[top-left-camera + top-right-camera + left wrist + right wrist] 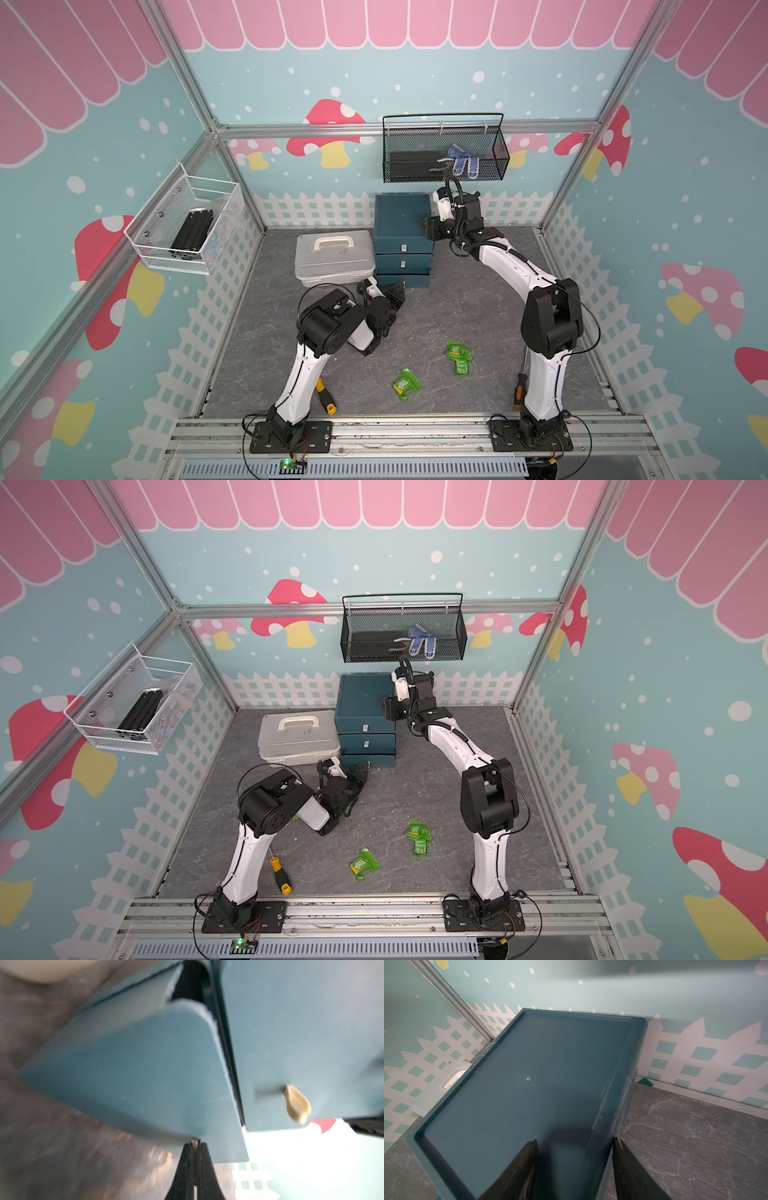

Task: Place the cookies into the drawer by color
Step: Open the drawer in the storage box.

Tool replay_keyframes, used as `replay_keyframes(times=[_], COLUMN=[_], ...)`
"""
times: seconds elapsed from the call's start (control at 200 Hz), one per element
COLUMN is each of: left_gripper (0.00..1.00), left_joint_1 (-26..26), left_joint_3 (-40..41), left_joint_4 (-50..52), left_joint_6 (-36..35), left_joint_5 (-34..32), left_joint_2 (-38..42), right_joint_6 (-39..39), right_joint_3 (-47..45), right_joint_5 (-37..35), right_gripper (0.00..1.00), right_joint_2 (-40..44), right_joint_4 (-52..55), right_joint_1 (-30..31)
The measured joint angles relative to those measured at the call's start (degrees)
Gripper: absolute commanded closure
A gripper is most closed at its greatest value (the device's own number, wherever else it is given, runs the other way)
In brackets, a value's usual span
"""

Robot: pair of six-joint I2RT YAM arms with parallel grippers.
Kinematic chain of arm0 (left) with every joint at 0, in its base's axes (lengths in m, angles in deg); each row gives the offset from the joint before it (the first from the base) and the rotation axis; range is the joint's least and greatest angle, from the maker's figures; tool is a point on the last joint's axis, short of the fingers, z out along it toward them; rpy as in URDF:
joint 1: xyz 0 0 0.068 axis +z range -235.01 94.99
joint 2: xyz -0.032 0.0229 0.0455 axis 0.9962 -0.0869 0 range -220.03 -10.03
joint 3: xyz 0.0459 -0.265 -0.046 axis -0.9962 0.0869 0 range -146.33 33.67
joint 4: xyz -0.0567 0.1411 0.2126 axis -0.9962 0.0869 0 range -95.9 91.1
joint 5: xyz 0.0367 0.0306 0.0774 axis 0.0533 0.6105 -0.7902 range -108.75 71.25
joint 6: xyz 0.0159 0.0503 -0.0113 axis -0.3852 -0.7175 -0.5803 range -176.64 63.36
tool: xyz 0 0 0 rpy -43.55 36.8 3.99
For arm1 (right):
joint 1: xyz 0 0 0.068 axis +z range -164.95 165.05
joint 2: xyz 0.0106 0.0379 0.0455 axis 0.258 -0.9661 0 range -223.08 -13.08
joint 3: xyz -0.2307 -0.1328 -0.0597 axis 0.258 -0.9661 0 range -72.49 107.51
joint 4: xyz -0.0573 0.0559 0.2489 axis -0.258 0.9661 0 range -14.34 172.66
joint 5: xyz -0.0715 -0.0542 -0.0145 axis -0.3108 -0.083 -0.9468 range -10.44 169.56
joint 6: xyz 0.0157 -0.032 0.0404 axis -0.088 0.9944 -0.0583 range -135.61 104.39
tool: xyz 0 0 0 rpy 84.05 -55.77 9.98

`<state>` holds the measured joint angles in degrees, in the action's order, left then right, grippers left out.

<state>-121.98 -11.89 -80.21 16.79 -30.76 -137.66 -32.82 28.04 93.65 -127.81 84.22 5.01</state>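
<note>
Left tool [195, 1144] pinched shut on white pull tab [195, 1140] of bottom drawer [145, 1084] in dark teal three-drawer cabinet [401, 216]. Right tool [575, 1139] half open, straddling cabinet's top side edge; contact unclear. Green foil-wrapped cookies [459, 357] loose on grey marbled counter [457, 307], well apart from cabinet.

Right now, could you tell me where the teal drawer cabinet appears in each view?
Top view: drawer cabinet centre back, before the fence print.
Top view: drawer cabinet left of centre, at back.
Left wrist: its drawer fronts fill most of it.
Right wrist: its top panel fills the middle.
Shared landmark: the fence print.
</note>
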Motion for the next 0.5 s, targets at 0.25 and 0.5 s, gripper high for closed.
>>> replay_keyframes(times=[0.25, 0.5], left_gripper=[1.0, 1.0], left_joint_1=[-3.0, -6.5], left_joint_3=[9.8, 19.2], left_joint_4=[-2.7, -3.0], left_joint_6=[-0.6, -1.9], left_joint_5=[0.0, -1.1], left_joint_2=[5.7, 14.6], right_joint_6=[0.0, 0.0], right_joint_3=[0.0, 0.3], right_joint_5=[-0.2, -0.8], right_gripper=[0.42, 0.42], right_joint_2=[0.0, 0.2], right_joint_4=[0.2, 1.3], right_joint_1=[0.0, 0.0])
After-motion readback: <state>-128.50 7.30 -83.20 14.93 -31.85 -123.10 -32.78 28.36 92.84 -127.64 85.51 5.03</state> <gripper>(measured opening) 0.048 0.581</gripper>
